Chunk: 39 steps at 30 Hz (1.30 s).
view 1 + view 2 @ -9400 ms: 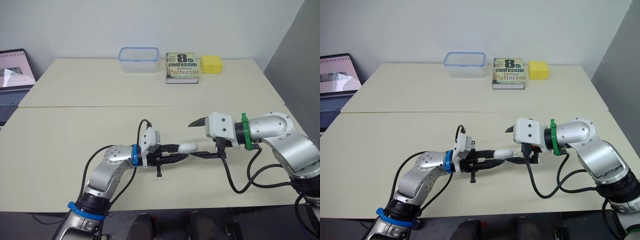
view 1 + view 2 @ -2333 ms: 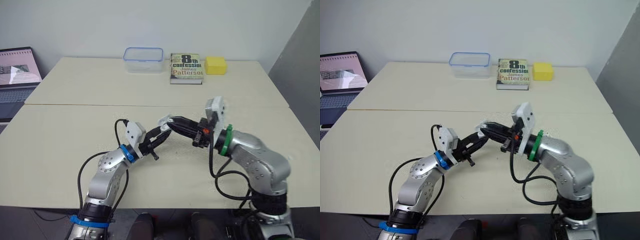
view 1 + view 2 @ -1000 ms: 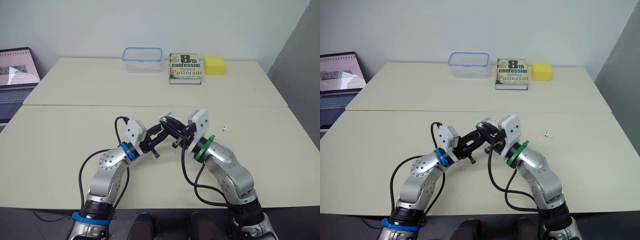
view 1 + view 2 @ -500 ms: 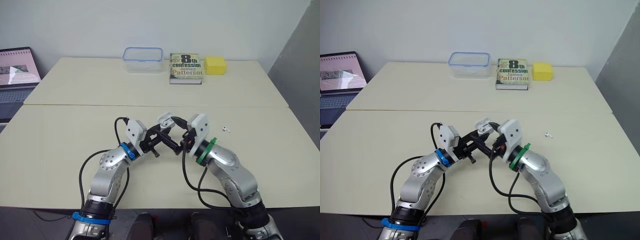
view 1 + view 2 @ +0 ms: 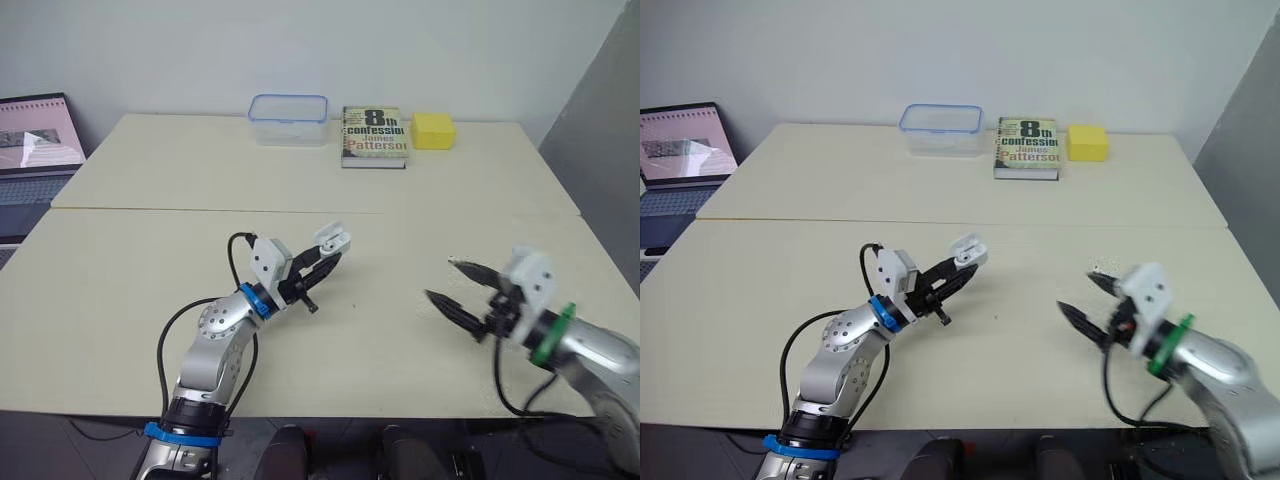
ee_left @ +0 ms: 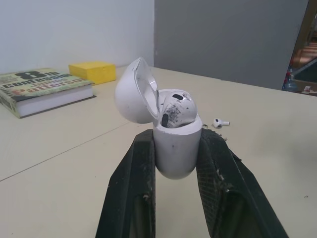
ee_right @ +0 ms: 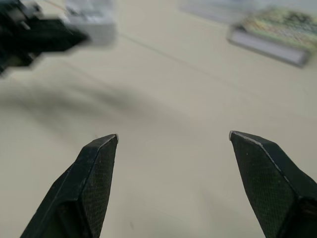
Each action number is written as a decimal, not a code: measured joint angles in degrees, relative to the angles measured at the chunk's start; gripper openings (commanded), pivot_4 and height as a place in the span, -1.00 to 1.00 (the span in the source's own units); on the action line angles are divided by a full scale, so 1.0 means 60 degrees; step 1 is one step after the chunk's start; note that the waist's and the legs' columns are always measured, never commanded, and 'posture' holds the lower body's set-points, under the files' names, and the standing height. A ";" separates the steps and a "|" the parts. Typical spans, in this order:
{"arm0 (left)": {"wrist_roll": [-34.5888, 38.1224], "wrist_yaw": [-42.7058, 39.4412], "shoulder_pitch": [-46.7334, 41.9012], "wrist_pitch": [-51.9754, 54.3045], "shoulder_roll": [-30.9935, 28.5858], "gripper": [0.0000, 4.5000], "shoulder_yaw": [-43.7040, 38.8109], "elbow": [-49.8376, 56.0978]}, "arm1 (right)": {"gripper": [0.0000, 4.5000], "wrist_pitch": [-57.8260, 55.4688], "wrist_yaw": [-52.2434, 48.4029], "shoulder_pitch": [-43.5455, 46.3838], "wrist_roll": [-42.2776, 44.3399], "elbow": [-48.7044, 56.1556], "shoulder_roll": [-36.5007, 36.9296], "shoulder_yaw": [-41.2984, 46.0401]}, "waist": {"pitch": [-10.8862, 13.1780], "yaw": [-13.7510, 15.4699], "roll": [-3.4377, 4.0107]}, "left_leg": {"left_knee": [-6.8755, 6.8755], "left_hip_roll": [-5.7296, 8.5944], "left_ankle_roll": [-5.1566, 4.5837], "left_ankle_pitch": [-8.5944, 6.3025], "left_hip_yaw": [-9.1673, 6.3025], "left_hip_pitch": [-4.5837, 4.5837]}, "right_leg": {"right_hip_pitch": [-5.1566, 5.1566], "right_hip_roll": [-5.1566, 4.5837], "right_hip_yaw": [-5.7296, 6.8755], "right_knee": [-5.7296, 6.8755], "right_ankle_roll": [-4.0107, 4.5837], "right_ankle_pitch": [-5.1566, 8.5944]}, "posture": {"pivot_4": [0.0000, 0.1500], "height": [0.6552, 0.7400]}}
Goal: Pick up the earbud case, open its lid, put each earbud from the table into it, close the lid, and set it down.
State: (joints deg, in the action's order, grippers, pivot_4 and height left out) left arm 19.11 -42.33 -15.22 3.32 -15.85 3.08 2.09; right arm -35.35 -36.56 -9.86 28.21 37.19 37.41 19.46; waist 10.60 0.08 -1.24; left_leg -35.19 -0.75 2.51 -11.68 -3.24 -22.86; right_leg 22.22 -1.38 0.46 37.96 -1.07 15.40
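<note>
The right jaws, which half a second ago were crowded against the case (image 6: 176, 148), have swung well clear to the robot's right. They now hang wide open and empty above the table (image 5: 150, 250). The left jaws hold the case upright near the table's middle, lifted off the surface and pinched by its lower body.

The lid (image 6: 131, 91) now stands tipped back on its hinge, and one earbud (image 6: 176, 110) sits in the case's mouth. By that showing, the opening and the first loading look done. The second earbud (image 6: 219, 122) lies loose on the table beyond the case, on the right arm's side. Fetching it appears to be the job in hand, with closing the lid and setting the case down still to follow.

The case is smooth, glossy white plastic, a rounded pebble with a domed lid. The seated earbud is white and bulbous with dark markings on its face, while the loose one shows a short stem. The jaws are matte black wedges with finely textured pads that taper to points. The table is pale cream with a dull finish and a seam across it. A book (image 5: 374, 135), a clear tub (image 5: 288, 105) and a yellow block (image 5: 433, 130) line its far edge.
</note>
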 measured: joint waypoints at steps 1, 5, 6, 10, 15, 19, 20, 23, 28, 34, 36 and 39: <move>0.0000 -0.0014 -0.0010 -0.0010 0.0000 -0.67 0.0001 -0.0024 | 1.00 0.0144 -0.0162 -0.0382 -0.0014 -0.0206 0.0098 0.0363 | 0.0000 -0.0008 0.0000 | 0.0000 -0.0002 0.0000 0.0000 0.0002 0.0003 | -0.0002 0.0001 -0.0001 0.0000 0.0000 0.0000 | 1.00 0.95; -0.0002 -0.0111 -0.0034 -0.0029 -0.0008 -0.67 -0.0002 -0.0113 | 1.00 0.0866 -0.0822 -0.1306 -0.0203 -0.1234 0.0369 0.1281 | 0.0000 -0.0045 0.0001 | 0.0000 -0.0004 0.0000 0.0000 0.0013 0.0009 | -0.0002 0.0004 -0.0009 -0.0001 0.0000 0.0001 | 1.00 0.95; -0.0003 -0.0135 -0.0056 -0.0033 -0.0008 -0.67 -0.0002 -0.0153 | 1.00 0.1088 -0.0988 -0.1370 -0.0276 -0.1519 0.0460 0.1444 | -0.0001 -0.0045 0.0001 | 0.0000 -0.0003 0.0000 0.0000 0.0014 0.0008 | -0.0002 0.0004 -0.0010 -0.0001 0.0000 0.0001 | 1.00 0.95; -0.0011 -0.0145 -0.0118 -0.0055 -0.0014 -0.67 -0.0012 -0.0317 | 1.00 0.1574 -0.1214 -0.1187 -0.0398 -0.2235 0.0587 0.1662 | 0.0000 -0.0046 0.0001 | 0.0000 -0.0003 0.0000 0.0000 0.0014 0.0006 | -0.0001 0.0004 -0.0010 -0.0001 0.0000 0.0001 | 1.00 0.95; -0.0019 -0.0142 -0.0124 -0.0087 -0.0031 -0.67 -0.0027 -0.0360 | 1.00 0.1646 -0.1325 -0.0163 -0.0505 -0.2751 0.1084 0.1164 | 0.0000 -0.0051 0.0001 | 0.0000 -0.0001 0.0000 0.0000 0.0017 0.0006 | -0.0002 0.0004 -0.0013 -0.0002 0.0000 0.0001 | 1.00 0.95; -0.0028 -0.0136 -0.0106 -0.0103 -0.0028 -0.67 -0.0010 -0.0344 | 1.00 0.1268 -0.1480 0.1412 -0.0583 -0.3304 0.1519 0.0073 | 0.0000 -0.0050 0.0001 | -0.0002 0.0000 0.0000 0.0000 0.0016 0.0004 | 0.0000 0.0004 -0.0013 0.0000 0.0000 0.0000 | 1.00 0.95; -0.0033 -0.0129 -0.0090 -0.0107 -0.0045 -0.67 -0.0027 -0.0352 | 1.00 0.1139 -0.1603 0.2125 -0.0740 -0.3741 0.1648 -0.0426 | 0.0000 -0.0062 0.0000 | -0.0002 0.0000 0.0000 0.0000 0.0018 0.0007 | -0.0001 0.0005 -0.0014 -0.0003 0.0000 0.0000 | 1.00 0.95; -0.0043 -0.0125 -0.0107 -0.0107 -0.0036 -0.67 -0.0005 -0.0360 | 1.00 0.1040 -0.1735 0.3710 -0.1202 -0.4976 0.1666 -0.1553 | 0.0001 -0.0056 0.0000 | -0.0002 0.0002 0.0000 0.0000 0.0020 0.0003 | 0.0002 0.0003 -0.0016 -0.0003 0.0000 0.0000 | 1.00 0.95; -0.0053 -0.0116 -0.0157 -0.0102 -0.0020 -0.67 0.0013 -0.0359 | 1.00 0.1158 -0.1838 0.6069 -0.2206 -0.7596 0.1146 -0.3100 | 0.0001 -0.0053 0.0000 | -0.0001 0.0001 0.0000 0.0001 0.0016 0.0000 | 0.0005 0.0003 -0.0013 -0.0001 0.0002 -0.0001 | 1.00 0.95; -0.0057 -0.0023 -0.0071 -0.0099 -0.0043 -0.67 -0.0014 -0.0330 | 1.00 0.1990 -0.1890 0.7562 -0.3338 -1.0318 0.0322 -0.4166 | 0.0001 -0.0045 0.0001 | 0.0000 0.0001 0.0001 0.0000 0.0018 -0.0003 | 0.0008 0.0001 -0.0014 0.0002 0.0043 -0.0025 | 1.00 0.95; -0.0057 0.0030 -0.0047 -0.0099 -0.0042 -0.67 -0.0009 -0.0326 | 1.00 0.2130 -0.1889 0.7778 -0.3477 -1.0837 0.0089 -0.4228 | 0.0002 -0.0041 0.0002 | -0.0001 0.0001 0.0001 0.0001 0.0017 -0.0003 | 0.0008 0.0001 -0.0013 0.0003 0.0045 -0.0026 | 1.00 0.95; -0.0059 0.0070 -0.0041 -0.0099 -0.0043 -0.67 -0.0010 -0.0324 | 1.00 0.2261 -0.1857 0.8138 -0.3684 -1.1526 -0.0157 -0.4233 | 0.0001 -0.0046 0.0002 | -0.0001 0.0001 0.0001 0.0001 0.0019 0.0001 | 0.0008 0.0001 -0.0014 0.0005 0.0046 -0.0027 | 1.00 0.95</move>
State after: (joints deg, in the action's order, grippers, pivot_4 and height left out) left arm 18.75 -41.91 -15.47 2.72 -16.11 3.02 0.14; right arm -21.78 -47.70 38.97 6.10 -31.97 36.47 -5.94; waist 10.61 -0.20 -1.23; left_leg -35.19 -0.75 2.52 -11.68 -3.13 -22.86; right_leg 22.27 -1.37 0.37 37.99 -0.79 15.23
